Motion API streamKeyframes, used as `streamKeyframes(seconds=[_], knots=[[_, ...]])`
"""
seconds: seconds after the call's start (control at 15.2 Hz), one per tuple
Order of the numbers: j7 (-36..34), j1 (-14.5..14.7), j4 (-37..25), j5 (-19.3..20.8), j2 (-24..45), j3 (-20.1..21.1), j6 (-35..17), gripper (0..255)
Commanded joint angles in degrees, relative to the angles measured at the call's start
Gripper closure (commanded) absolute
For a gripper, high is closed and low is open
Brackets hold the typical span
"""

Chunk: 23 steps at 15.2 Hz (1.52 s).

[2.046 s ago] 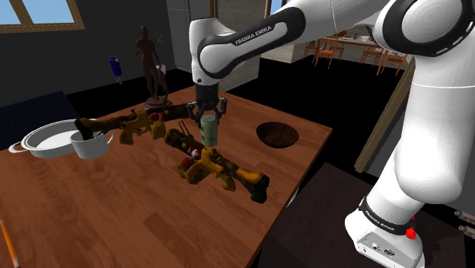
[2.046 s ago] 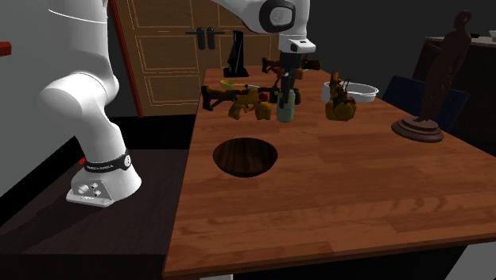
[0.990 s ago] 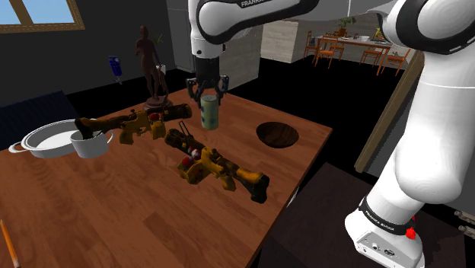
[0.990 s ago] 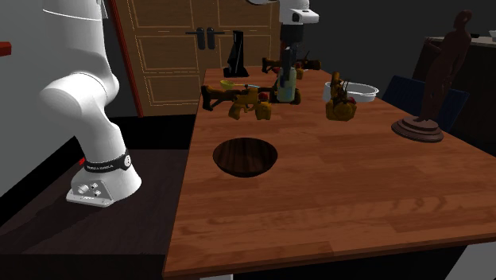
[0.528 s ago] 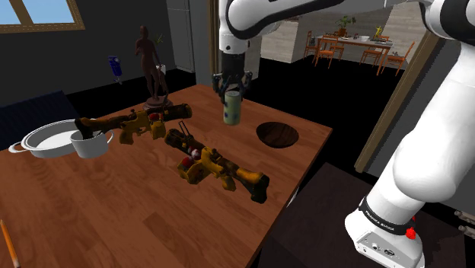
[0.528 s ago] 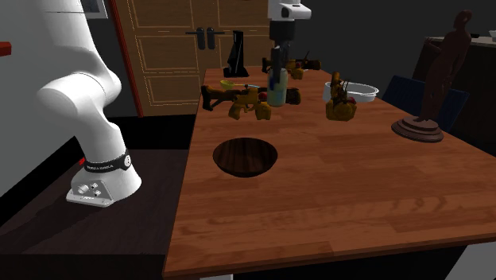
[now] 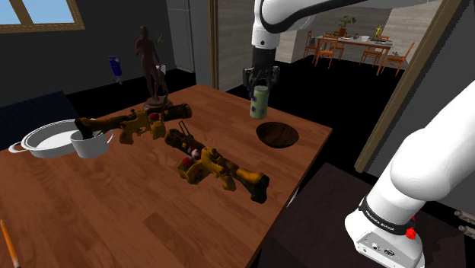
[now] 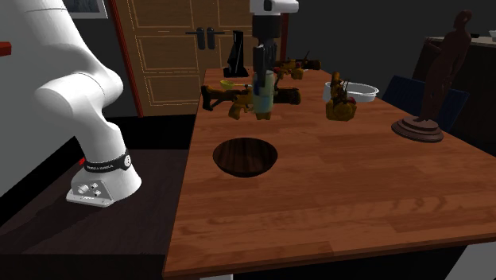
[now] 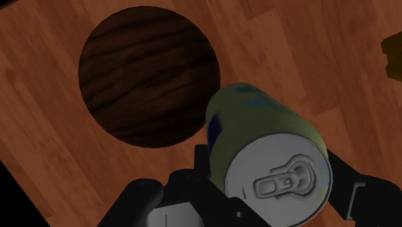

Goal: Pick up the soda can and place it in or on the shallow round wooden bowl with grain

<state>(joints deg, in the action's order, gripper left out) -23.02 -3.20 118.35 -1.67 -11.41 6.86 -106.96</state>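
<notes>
Soda can [image 7: 259, 104]: one. It is grasped by the jaws, which are clenched on its upper sides. It is held upright in the air above the surface [image 7: 114, 221], clear of the wood. It is a cylinder with a pale yellow-green body and blue patches. In the wrist view a flat silver-grey lid with a pull tab is seen.

Bowl [image 7: 277, 135]: one. It is round, shallow, dark brown wood with darker streaked grain. It is set on the surface near the corner closest to the arm's white base [image 7: 384, 228]. The can is seen beside the bowl's rim, not above its centre. In the wrist view only the rim is overlapped by the can's body.

Surface: rectangular, reddish-brown wood, slightly glossy.

Other items counted:
- Brown-and-yellow toy-gun shapes, long and knobbly. Two are made out in the shoulder view. One [image 7: 221, 169] lies with one end near the base-side edge, one [image 7: 135, 122] nearer the middle. Whether there is a third cannot be told.
- One white round pot [image 7: 42, 141] with side handles, partway along the edge opposite the arm's base.
- One white cup [image 7: 93, 145], just beside the pot.
- One dark brown figurine [image 7: 151, 61] on a round base, by the edge opposite the arm's base.
- One thin orange stick [image 7: 7, 242], at the end of the surface away from the bowl.
</notes>
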Motion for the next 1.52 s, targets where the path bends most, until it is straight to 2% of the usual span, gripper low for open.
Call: streamKeyframes(seconds=[0.0, 0.4, 1.45], knots=[[2.6, -1.0, 2.3, 0.0, -2.7, -1.6, 0.5, 255], [10.1, -3.9, 7.1, 1.3, -9.1, -6.6, 2.0, 255], [10.1, -3.9, 17.4, 1.3, -6.7, -6.6, -10.6, 255]])
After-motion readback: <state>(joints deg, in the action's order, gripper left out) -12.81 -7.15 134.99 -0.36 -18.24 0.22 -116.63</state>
